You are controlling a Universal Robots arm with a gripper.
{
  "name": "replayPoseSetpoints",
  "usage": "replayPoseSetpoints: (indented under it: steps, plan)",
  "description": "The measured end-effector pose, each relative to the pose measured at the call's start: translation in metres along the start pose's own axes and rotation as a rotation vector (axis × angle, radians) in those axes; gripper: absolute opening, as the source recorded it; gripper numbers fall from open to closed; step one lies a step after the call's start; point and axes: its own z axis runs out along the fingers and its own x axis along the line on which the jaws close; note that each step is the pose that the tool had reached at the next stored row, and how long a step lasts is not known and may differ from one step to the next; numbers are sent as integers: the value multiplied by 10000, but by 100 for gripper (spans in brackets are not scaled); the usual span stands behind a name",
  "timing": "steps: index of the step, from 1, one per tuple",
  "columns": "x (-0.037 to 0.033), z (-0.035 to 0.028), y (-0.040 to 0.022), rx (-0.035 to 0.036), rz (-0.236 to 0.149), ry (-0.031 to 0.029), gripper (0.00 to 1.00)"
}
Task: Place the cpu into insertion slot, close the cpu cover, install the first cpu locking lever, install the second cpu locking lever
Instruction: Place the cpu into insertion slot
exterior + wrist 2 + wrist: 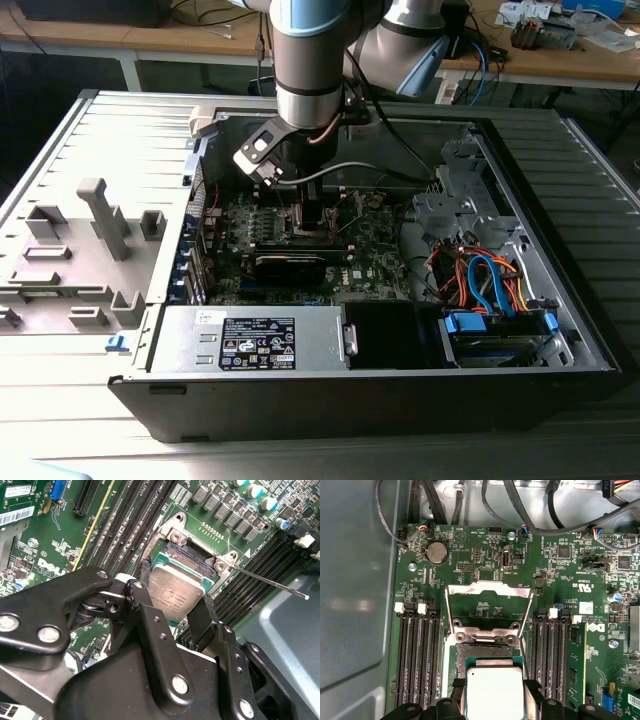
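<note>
My gripper (494, 696) is shut on the cpu (494, 689), a flat silver-topped square chip pinched by its two opposite edges between black fingers (457, 685). The cpu hangs just over the insertion slot (482, 652), a dark square socket with a silver rim on the green board, and covers part of it. The cpu cover (487, 591) is swung open behind the slot, with thin lever rods (448, 611) along its sides. In the second wrist view the cpu (176, 594) sits tilted over the insertion slot (192, 557), and one lever rod (270, 582) sticks out sideways. In the exterior view the gripper (312, 215) reaches down into the open computer case.
Black memory slots (417, 660) flank the socket on both sides. Cables (520, 510) run along the case wall behind the board. A power supply (255, 340) and a drive cage with orange and blue wires (490, 285) fill the case's near side. A grey fixture (100, 215) stands at the exterior view's left.
</note>
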Motion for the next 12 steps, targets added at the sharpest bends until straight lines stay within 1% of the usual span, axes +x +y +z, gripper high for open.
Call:
replayPoseSetpoints:
  steps: [12]
  plan:
    - [1, 31, -1, 0, 0, 0, 55]
